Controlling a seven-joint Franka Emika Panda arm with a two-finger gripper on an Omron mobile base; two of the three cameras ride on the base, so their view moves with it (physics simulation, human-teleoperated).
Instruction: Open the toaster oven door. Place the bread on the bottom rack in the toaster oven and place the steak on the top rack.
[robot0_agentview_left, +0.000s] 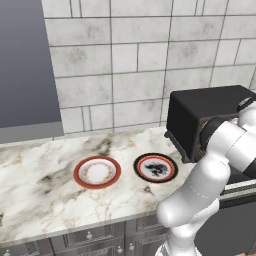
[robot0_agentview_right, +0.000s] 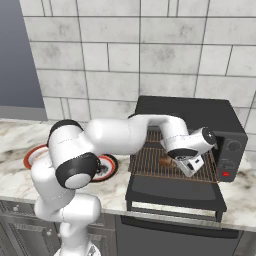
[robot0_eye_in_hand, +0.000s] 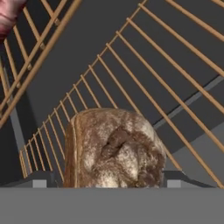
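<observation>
Toaster oven door (robot0_agentview_right: 175, 192) already dropped open at the near side of the toaster oven (robot0_agentview_right: 200, 117), at the right end of the counter (robot0_agentview_left: 45, 185); two plates (robot0_agentview_left: 97, 172) to its left sitting bare. Bread (robot0_eye_in_hand: 116, 151) resting on the bottom rack (robot0_eye_in_hand: 175, 87), between the fingertips (robot0_eye_in_hand: 41, 178) of the gripper (robot0_agentview_right: 189, 165), jaws spread wide either side of the loaf, whether touching it hard to tell. Steak (robot0_eye_in_hand: 9, 15) glimpsed as a pink edge on the top rack (robot0_eye_in_hand: 35, 57), so seemingly little left beyond pulling the arm out.
</observation>
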